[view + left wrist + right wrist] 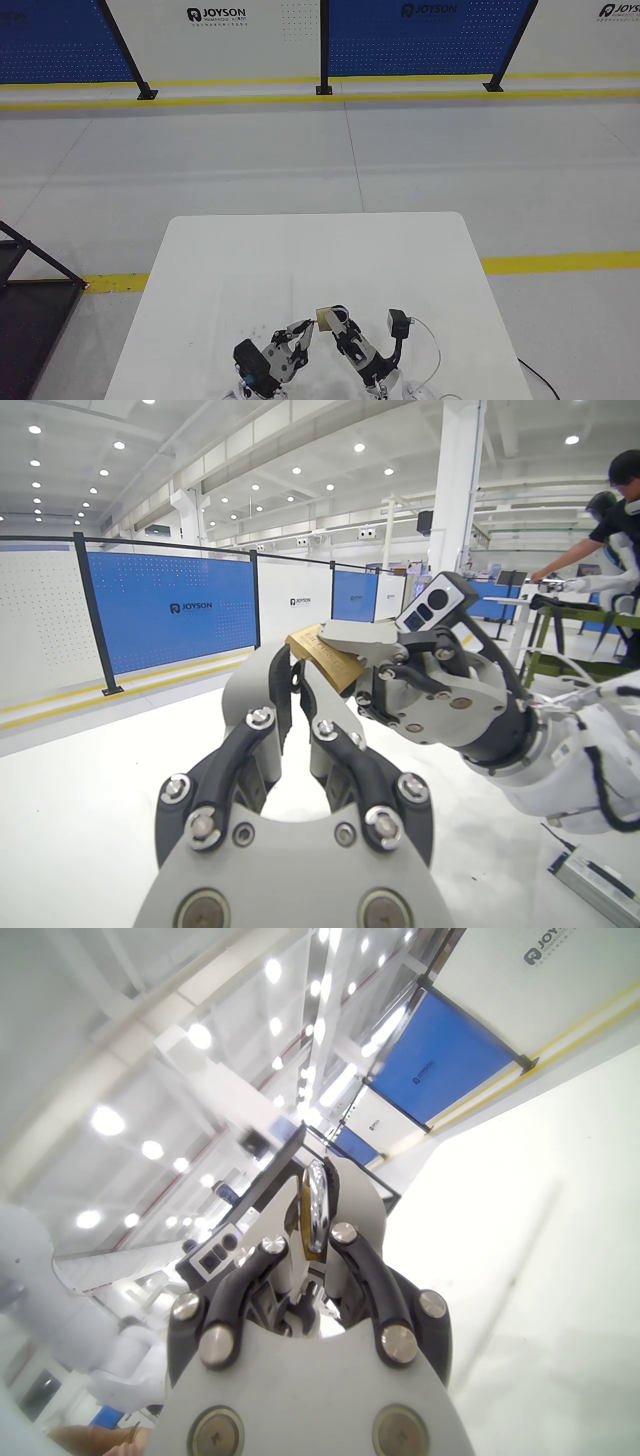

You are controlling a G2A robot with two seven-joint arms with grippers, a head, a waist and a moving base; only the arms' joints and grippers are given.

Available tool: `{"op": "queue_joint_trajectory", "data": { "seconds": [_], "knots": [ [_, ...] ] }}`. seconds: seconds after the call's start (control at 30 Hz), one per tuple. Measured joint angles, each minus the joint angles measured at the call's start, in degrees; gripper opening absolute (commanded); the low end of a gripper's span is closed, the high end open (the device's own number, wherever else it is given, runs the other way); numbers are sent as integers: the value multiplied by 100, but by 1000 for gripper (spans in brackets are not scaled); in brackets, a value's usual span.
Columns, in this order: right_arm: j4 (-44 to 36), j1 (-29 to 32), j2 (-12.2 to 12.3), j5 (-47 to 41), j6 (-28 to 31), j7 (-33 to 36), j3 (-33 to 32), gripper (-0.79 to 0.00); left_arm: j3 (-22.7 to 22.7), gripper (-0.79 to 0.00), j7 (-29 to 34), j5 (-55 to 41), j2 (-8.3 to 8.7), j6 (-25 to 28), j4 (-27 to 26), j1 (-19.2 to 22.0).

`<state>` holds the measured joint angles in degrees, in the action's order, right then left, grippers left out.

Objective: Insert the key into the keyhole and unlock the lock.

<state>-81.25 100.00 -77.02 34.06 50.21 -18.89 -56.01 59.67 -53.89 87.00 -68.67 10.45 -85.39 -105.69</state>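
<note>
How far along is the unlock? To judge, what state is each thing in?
brass padlock: held above the table; shackle seen edge-on, open or closed unclear.
key: pinched at the padlock's base; insertion unclear.
right gripper: shut on the padlock.
left gripper: shut on the key.

The white table (300, 250) has rounded corners and a plain matte top. The left gripper (302, 329) and right gripper (338, 322) hang close together above it. A few small dark specks (262, 330) dot the surface just outward of the left gripper. A slim grey box (592, 875) with a thin dark cable (559, 840) lies flat behind the right gripper, beside that arm.
</note>
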Motion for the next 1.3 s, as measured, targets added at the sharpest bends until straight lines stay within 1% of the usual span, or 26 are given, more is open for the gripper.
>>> {"op": "queue_joint_trajectory", "data": {
  "seconds": [0.13,0.47,0.57,0.63,0.67,0.7,0.73,0.9,1.03,1.13,1.23,1.3],
  "knots": [
    [-6,2,6,-12,8,22,0,-785,-46,-785,-52,96,-7,-173,45,36],
    [-8,1,18,-68,32,69,6,-785,-116,-785,-340,563,-21,-883,214,152],
    [-11,-1,22,-85,34,85,5,-785,-143,-785,-415,624,-29,-1027,278,186],
    [-15,-2,24,-90,36,88,2,-785,-169,-785,-443,557,-37,-1003,297,202],
    [-16,-2,26,-89,41,87,0,-785,-183,-625,-471,484,-42,-970,301,211],
    [-16,-2,27,-87,41,85,-3,-785,-192,-363,-486,419,-46,-928,300,215],
    [-17,-2,28,-86,41,79,-6,-785,-198,0,-499,340,-49,-872,293,216],
    [7,-38,29,-137,-2,73,-21,-785,-151,0,-485,-91,-34,-438,161,158],
    [32,-94,27,-248,-59,99,-40,-785,50,0,-440,-259,42,-3,-24,-2],
    [50,-163,25,-308,-213,179,-57,-785,350,0,-295,-480,152,586,-239,-257],
    [110,-386,-4,-332,-741,518,22,-785,868,0,-54,-805,311,1398,-556,-658],
    [194,-614,-47,-359,-1243,937,185,-785,1365,0,126,-988,443,1991,-783,-1005]
  ]
}}
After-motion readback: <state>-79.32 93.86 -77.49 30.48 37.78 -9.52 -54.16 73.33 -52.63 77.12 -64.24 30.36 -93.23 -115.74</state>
